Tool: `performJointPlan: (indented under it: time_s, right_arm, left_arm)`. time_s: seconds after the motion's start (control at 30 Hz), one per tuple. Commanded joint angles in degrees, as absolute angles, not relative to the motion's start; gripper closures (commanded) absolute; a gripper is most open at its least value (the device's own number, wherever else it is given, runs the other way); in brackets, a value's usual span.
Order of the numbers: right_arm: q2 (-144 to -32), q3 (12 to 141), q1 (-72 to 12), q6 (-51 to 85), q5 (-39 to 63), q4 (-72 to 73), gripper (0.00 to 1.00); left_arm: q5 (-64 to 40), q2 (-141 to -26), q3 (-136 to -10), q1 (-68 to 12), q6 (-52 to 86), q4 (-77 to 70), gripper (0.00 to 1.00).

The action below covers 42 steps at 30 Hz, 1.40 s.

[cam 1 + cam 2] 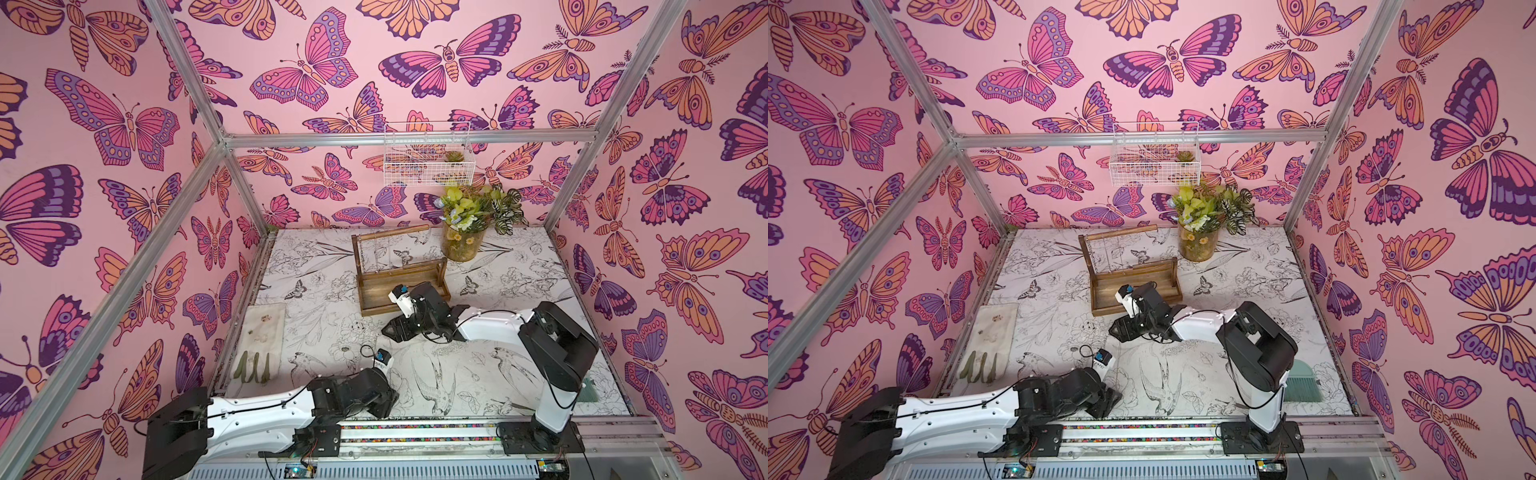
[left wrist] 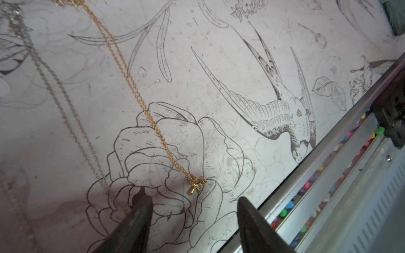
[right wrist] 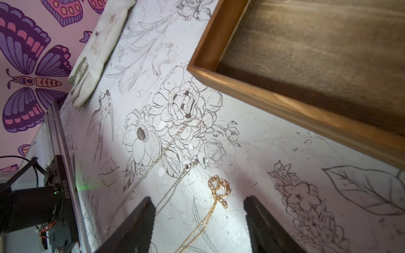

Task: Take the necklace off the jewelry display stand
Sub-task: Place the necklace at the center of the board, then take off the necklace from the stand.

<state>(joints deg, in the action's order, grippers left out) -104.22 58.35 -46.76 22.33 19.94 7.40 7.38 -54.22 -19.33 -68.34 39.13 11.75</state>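
**On the printed tabletop: the gold necklace lies off the stand**

Nearest the front rail, we see the left gripper (image 2: 191, 197) low over the white tabletop printed with line-drawn flowers and birds (image 2: 219, 72). Its jaws stand wide apart and grip nothing. Just off its fingertips, in line with the gap, lies the bow pendant of the fine gold chain necklace (image 2: 195, 186). The necklace is flat on the table, its doubled chain running away from the gripper. Beside it lies a thin silver chain (image 2: 64, 117).

Farther in, the right gripper (image 3: 197, 198) likewise has its jaws spread wide and empty. The necklace's clasp end is coiled on the table just off its fingertips.

Beyond this gripper we find the brown wooden jewelry display stand (image 1: 374, 297), upright, with a tray base, two uprights and a round top bar. The necklace lies apart from it.

Behind stand a glass vase of green plants (image 1: 461, 245) and, on the back wall, a white wire basket (image 1: 428, 172).
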Motion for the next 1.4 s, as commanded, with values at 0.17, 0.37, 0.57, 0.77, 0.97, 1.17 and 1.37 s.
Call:
performJointPlan:
  time_s: [0.17, 0.37, 0.57, 0.77, 0.97, 1.17, 1.37]
  right_arm:
    - [-97.1, 59.4, -45.9, 21.7, 16.8, 0.6, 0.19]
    - [-93.7, 63.0, -43.9, 20.1, 15.3, -4.1, 0.01]
    - [-93.6, 66.3, -41.6, 19.2, 14.6, -5.8, 0.01]
    - [-95.0, 70.3, -38.9, 17.4, 14.2, -7.6, 0.01]
    - [-95.9, 72.0, -35.2, 16.3, 13.6, -4.1, 0.04]
    - [-97.8, 72.4, -33.5, 15.5, 13.0, 3.8, 0.13]
    - [-101.0, 76.0, -33.4, 15.4, 13.3, 7.7, 0.19]
  left_arm:
    - [14.0, -47.6, -27.6, -65.8, 31.9, 23.1, 0.07]
    - [7.9, -46.8, -34.0, -52.6, 25.6, 26.9, 0.0]
    - [1.0, -54.7, -43.8, -39.8, 19.3, 29.3, 0.0]
    - [-1.5, -59.6, -50.0, -33.8, 16.9, 28.6, 0.0]
    - [-3.3, -61.6, -51.2, -29.8, 15.2, 26.2, 0.0]
    - [-4.8, -60.0, -48.8, -26.9, 16.6, 23.7, 0.0]
    - [-7.3, -59.9, -48.8, -24.8, 16.2, 22.9, 0.0]
